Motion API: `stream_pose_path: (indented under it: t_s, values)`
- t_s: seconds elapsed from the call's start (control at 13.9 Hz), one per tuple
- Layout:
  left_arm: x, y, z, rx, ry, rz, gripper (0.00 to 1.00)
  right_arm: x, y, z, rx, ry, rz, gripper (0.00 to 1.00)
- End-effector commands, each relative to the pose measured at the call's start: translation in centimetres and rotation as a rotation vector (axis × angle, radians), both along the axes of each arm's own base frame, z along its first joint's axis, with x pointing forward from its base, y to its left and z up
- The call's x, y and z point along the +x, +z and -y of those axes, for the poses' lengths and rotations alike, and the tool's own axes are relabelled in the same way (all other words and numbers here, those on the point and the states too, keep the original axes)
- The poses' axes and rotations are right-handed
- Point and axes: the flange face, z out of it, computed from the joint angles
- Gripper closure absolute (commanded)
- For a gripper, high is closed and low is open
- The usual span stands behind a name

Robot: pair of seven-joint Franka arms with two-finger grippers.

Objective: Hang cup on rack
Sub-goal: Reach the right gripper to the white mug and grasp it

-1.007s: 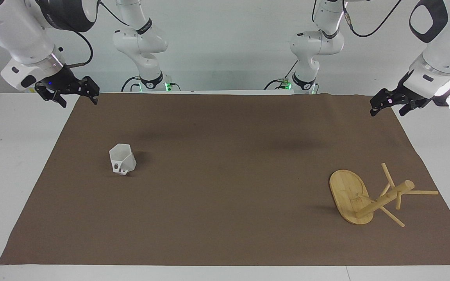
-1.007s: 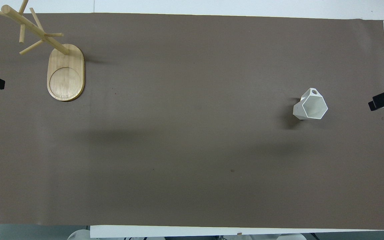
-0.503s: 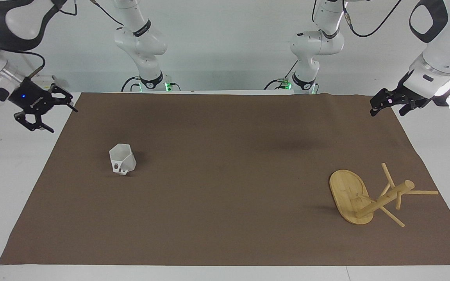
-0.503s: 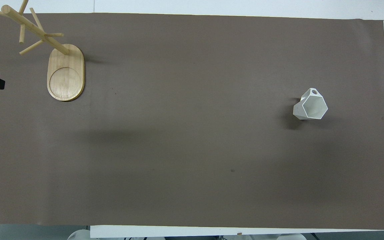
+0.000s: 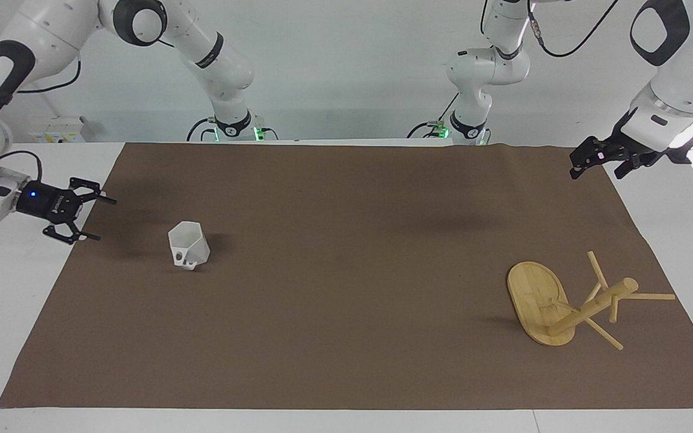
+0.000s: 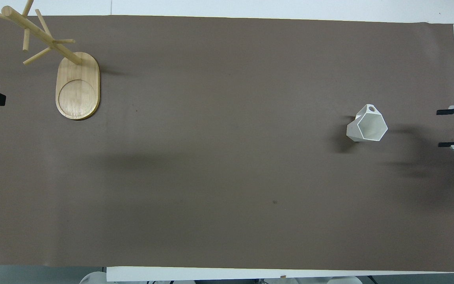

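Observation:
The white faceted cup sits tilted on the brown mat toward the right arm's end, with its handle loop on the side farther from the robots; it also shows in the overhead view. The bamboo rack stands on its oval base toward the left arm's end, its pegs bare; it also shows in the overhead view. My right gripper is open and empty, low over the mat's edge beside the cup, fingers pointing at it with a gap between; it also shows in the overhead view. My left gripper waits open and empty over the mat's edge at the left arm's end.
The brown mat covers most of the white table. The rack's post and pegs reach up over the mat's corner farthest from the robots at the left arm's end.
My right gripper has come down and swung outward, then turned sideways so its open fingers point at the cup. The left arm, cup and rack have not moved.

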Motion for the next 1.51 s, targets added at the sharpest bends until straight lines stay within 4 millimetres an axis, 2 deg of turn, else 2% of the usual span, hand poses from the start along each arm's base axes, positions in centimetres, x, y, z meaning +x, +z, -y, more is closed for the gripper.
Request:
stream_pose_path:
  t_s: [0.0, 0.22, 0.29, 0.43, 0.79, 1.44]
  values:
    - [-0.7, 0.2, -0.2, 0.018, -0.005, -0.004, 0.0, 0.3, -4.8, -2.7, 0.154, 0.0, 0.068, 0.0]
    - [-0.7, 0.2, -0.2, 0.018, -0.005, -0.005, 0.0, 0.0, -7.9, -7.4, 0.231, 0.006, 0.126, 0.0]
    - [-0.7, 0.2, -0.2, 0.018, -0.007, -0.004, 0.0, -0.6, -8.8, -8.1, 0.236, -0.013, 0.12, 0.0]
    - [-0.7, 0.2, -0.2, 0.018, -0.007, -0.004, 0.0, -0.4, -9.2, -10.4, 0.254, 0.01, 0.138, 0.0]
    - [-0.7, 0.2, -0.2, 0.018, -0.007, -0.005, 0.0, -0.3, -9.7, -12.1, 0.286, -0.009, 0.149, 0.0]
    - [-0.8, 0.1, 0.1, 0.019, -0.013, -0.011, 0.0, -1.7, -11.2, -14.2, 0.298, -0.027, 0.159, 0.0]
